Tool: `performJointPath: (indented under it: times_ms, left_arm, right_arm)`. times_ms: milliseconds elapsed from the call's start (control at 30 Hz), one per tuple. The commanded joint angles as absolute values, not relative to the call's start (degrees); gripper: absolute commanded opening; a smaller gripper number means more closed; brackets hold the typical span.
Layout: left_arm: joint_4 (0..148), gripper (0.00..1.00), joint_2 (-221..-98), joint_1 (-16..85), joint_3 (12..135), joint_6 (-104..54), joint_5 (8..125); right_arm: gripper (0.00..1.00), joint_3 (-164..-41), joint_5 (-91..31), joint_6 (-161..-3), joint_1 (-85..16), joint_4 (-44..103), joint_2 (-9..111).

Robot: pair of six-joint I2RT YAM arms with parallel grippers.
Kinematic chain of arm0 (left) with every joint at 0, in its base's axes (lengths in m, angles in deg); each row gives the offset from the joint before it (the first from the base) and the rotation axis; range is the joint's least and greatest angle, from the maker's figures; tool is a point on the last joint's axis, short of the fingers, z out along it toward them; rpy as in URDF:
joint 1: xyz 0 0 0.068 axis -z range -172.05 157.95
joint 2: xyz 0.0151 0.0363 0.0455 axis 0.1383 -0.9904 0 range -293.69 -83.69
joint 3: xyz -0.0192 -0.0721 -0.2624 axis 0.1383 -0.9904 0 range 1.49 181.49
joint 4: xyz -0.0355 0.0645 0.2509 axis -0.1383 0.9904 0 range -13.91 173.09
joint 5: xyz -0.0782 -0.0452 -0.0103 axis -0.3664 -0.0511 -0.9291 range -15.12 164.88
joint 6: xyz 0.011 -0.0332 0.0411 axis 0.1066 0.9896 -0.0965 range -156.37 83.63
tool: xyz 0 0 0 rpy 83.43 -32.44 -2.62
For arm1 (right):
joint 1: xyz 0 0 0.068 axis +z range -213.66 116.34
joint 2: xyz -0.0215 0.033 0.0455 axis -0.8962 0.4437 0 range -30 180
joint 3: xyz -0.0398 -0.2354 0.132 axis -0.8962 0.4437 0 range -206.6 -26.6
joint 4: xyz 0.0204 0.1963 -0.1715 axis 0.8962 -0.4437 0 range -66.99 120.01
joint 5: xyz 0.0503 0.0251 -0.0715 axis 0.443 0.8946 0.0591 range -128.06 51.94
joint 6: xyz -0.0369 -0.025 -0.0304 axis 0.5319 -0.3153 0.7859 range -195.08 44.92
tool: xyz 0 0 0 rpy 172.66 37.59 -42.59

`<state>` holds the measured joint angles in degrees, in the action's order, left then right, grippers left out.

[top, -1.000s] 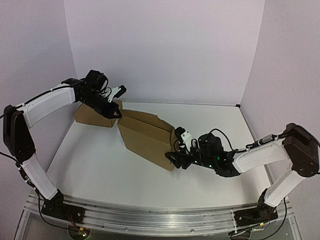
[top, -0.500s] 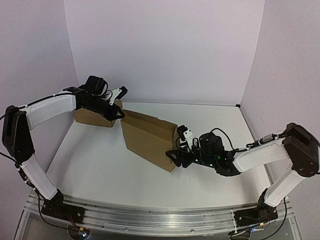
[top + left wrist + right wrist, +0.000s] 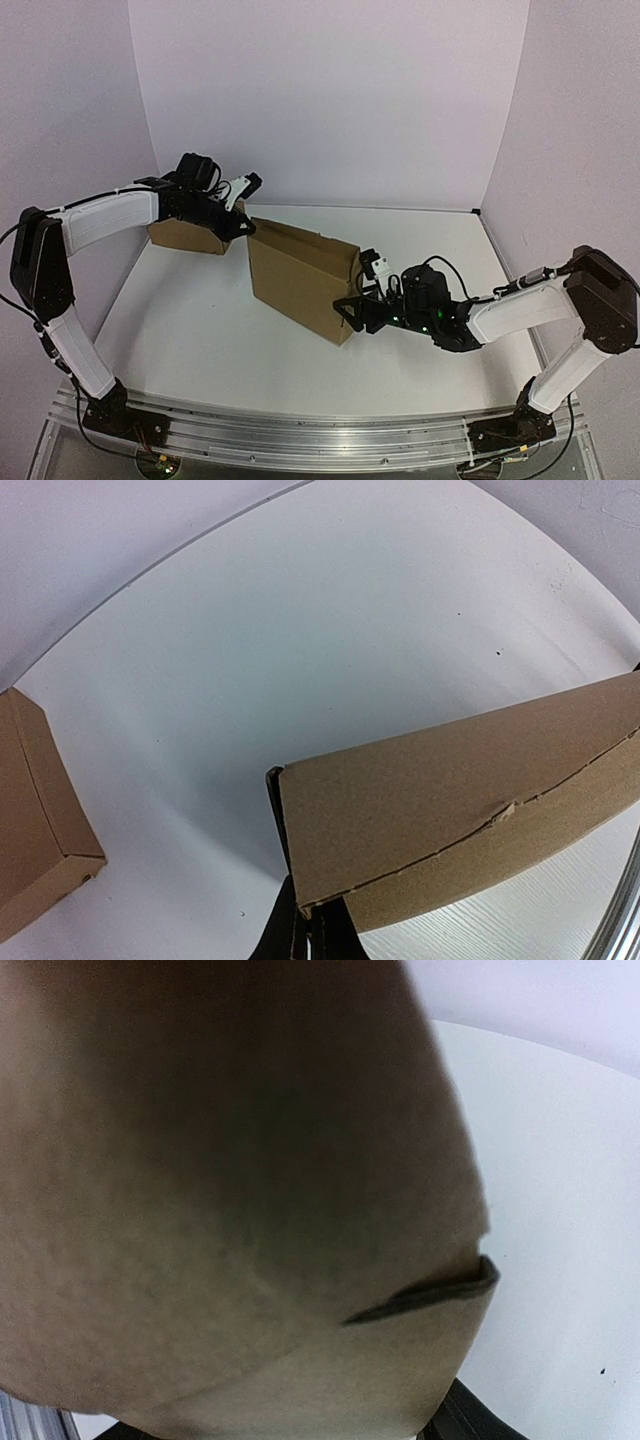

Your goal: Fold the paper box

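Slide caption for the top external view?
Left claw pinches a far corner of the tipped-up paper box; right claw grips its near end.

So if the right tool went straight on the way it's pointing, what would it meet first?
The paper box: the right tool points at its near end, and cardboard fills the right wrist view. It may already be touching; depth is unclear.

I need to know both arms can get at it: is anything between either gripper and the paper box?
Nothing visible. The left gripper pinches a far corner of the paper box; the right gripper is right against its near end. The other box lies behind to the left, out of the way.
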<state>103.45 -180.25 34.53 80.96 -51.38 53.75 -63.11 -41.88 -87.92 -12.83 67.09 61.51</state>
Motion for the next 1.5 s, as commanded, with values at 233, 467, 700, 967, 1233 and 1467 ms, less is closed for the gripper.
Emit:
performJointPath:
  times_ms: [233, 467, 700, 967, 1233, 1467]
  left_arm:
    - [116.17, 0.0, -183.93, 38.71, 79.99, -58.14, 50.15]
    - [116.95, 0.0, -184.45, 38.71, 81.2, -71.31, 52.79]
    - [118.89, 0.0, -185.9, 38.62, 83.24, -79.87, 51.8]
    - [119.74, 0.0, -186.23, 38.62, 85.53, -85.58, 51.65]
    - [122.73, 0.0, -188.89, 38.79, 89.34, -93.8, 47.99]
    - [124.83, 0.0, -190.43, 39.44, 91.12, -98.89, 45.72]
  right_arm:
    - [0.49, -64.52, -39.71, -88.82, -13.17, 64.71, 63.66]
    - [0.66, -60.79, -39.68, -84.61, -13.2, 60.17, 54.83]
    - [0.88, -60.04, -34.9, -78.67, -13.17, 47.41, 45.62]
    - [0.98, -59.75, -24.92, -68.89, -13.15, 41.03, 37.39]
    - [0.95, -76.88, -23.79, -52.5, -13.07, 11.82, 32.92]
    - [0.95, -91.58, -21.25, -35.7, -9.81, 6.82, 41.41]
